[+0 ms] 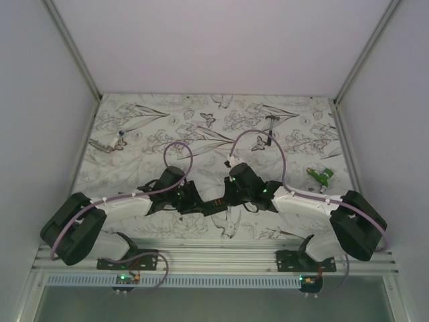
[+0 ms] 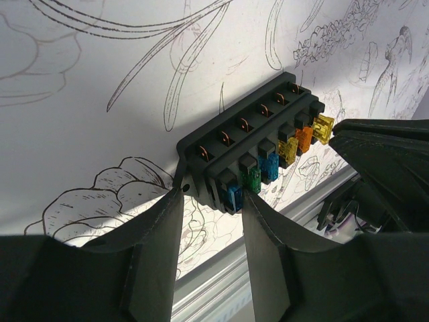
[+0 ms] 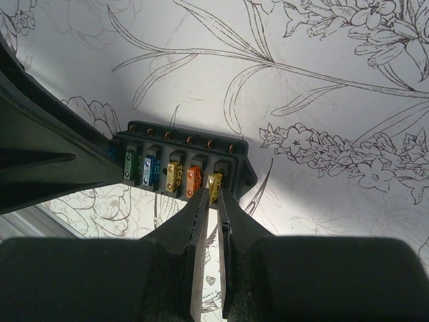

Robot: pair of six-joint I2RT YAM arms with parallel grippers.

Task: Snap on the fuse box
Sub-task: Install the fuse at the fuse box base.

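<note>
Top view, fuse box: the fuse box (image 1: 213,204) sat between the two arms, over the near middle of the cloth (image 1: 201,121).
Top view, grippers: the left gripper (image 1: 200,203) met it from the left and the right gripper (image 1: 228,200) from the right. Their jaws were too small to read here.
Top view, elsewhere: a green object (image 1: 322,176) lay well apart, toward the right edge.
Left wrist, left gripper: it was clamped on the near end of the fuse box, one finger against each side.
Left wrist, fuses: six fuses (image 2: 267,164) stood in a row, blue, green, blue, yellow, orange, yellow. Every slot was filled.
Left wrist, end fuse: the end fuse (image 2: 324,127), yellow, touched the tip of the right gripper at the far end.
Right wrist, right gripper: its fingers were almost together and pinched the end fuse between their tips.
Right wrist, fuse box: it appeared to be held just clear of the cloth, with its shadow beneath, though I could not be sure.
Done, as judged: the fuse box was braced and all six fuses were in their slots.
Left, as judged: the end fuse probably needed pressing fully home. No cover showed in any view, so I could not tell whether one was to be snapped on.
</note>
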